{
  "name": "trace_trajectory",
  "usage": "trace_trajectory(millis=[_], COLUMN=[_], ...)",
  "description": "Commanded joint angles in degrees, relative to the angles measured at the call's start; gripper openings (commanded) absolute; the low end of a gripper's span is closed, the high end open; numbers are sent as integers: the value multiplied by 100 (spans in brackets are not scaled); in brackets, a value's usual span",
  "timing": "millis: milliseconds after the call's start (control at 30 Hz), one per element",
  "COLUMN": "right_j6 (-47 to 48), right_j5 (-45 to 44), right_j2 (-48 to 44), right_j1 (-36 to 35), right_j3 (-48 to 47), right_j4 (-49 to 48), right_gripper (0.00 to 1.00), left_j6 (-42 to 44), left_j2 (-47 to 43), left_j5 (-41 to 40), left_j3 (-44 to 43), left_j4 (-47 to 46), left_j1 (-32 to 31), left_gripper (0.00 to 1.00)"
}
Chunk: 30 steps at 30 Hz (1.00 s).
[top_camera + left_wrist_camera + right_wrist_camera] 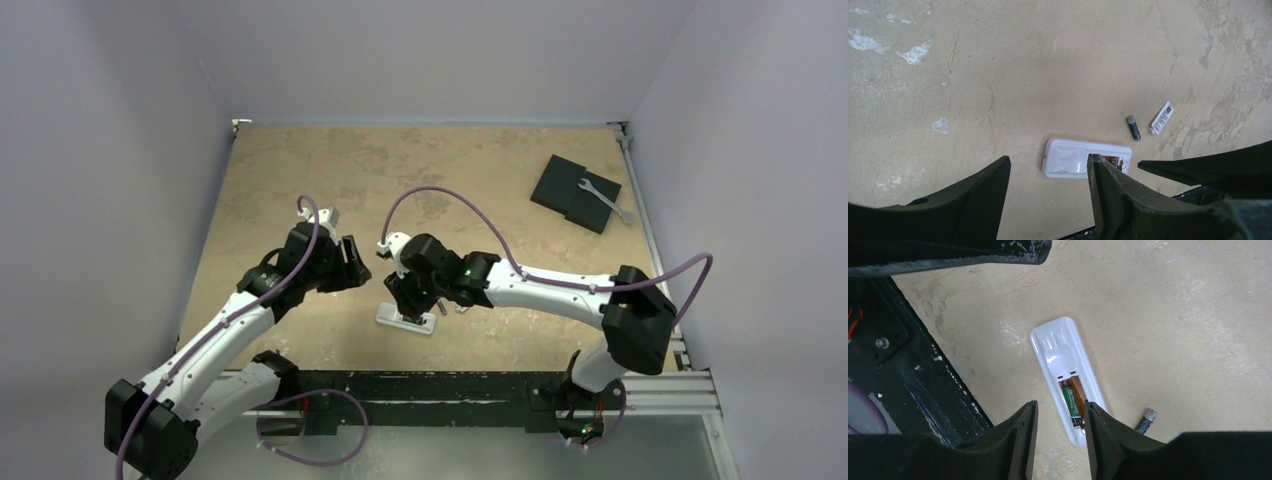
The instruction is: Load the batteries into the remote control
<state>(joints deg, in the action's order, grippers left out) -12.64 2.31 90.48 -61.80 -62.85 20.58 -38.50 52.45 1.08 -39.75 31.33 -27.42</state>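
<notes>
Right gripper (1060, 410) hovers part-open and empty over the remote control (1063, 350), which lies face down at the table's (300, 170) near middle so its open bay faces up, one battery (1071, 402) seated there, the second battery (1146, 421) loose just to its right, awaiting pickup.

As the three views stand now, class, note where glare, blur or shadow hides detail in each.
Top external: even light, but the remote control is tiny, shadowed under the right end effector. Left wrist: its white shell washes out. Right wrist: sheen on the shell, yet the loaded battery is sharp.
</notes>
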Motion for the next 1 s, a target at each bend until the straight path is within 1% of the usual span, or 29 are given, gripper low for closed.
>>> trace_trajectory(millis=[0, 367, 667, 967], right_j6=[-434, -1143, -1467, -1794], right_j5=[-307, -294, -239, -270], right_j2=[-411, -828, -876, -859], right_j1=[25, 28, 28, 28], right_j3=[235, 857, 1148, 1389], right_j4=[88, -231, -436, -689], right_gripper=[46, 46, 38, 36], left_j6=[-135, -312, -484, -548], left_j2=[73, 425, 669, 1082], left_j5=[290, 955, 1340, 1710], left_j3=[156, 622, 1048, 1312], left_j4=[-337, -884, -1403, -1890], left_j1=[27, 21, 17, 17], left_gripper=[58, 57, 55, 52])
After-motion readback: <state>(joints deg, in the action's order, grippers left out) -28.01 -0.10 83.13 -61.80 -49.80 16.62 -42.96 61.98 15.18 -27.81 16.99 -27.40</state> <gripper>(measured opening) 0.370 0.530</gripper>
